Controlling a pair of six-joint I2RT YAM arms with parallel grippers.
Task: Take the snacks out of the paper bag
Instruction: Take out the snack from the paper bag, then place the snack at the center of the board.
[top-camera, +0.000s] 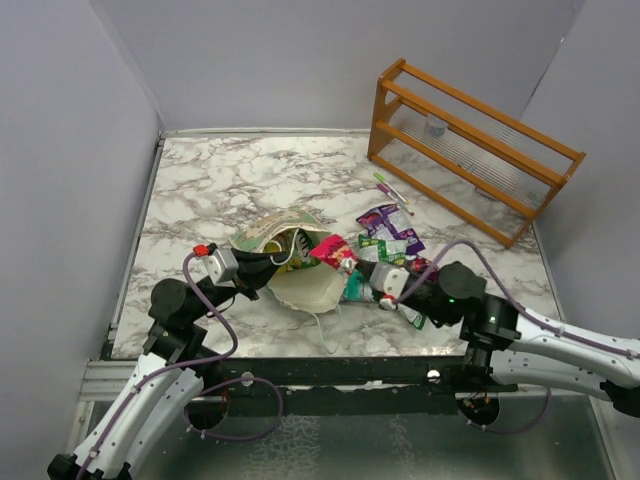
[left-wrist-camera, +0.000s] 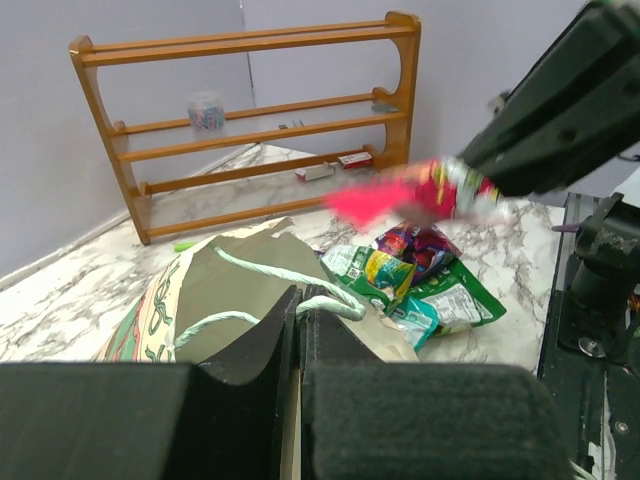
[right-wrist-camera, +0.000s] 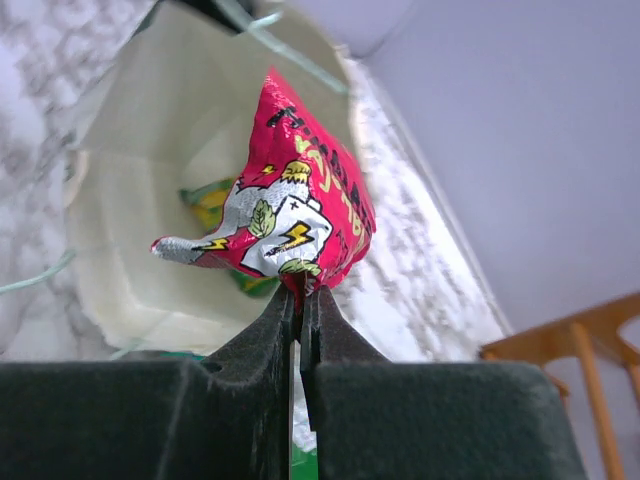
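The right gripper (right-wrist-camera: 299, 292) is clamped on one edge of a shiny red crinkly snack packet (right-wrist-camera: 290, 210), holding it in the air just in front of the open mouth of the pale mint-green paper bag (right-wrist-camera: 120, 170) on the white marble table (top-camera: 200, 180). The left gripper (left-wrist-camera: 298, 305) is pinched onto one of the bag's white cord handles (left-wrist-camera: 270, 270). A green-and-yellow packet (right-wrist-camera: 210, 200) shows inside the bag, and several more packets (top-camera: 392, 232) lie heaped just to its right.

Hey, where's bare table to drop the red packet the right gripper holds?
Widest: far-left table, between the bag and back wall. Smaller: right side, between the packet pile and table edge. Crowded: around the bag mouth and pile, where the red packet hangs.
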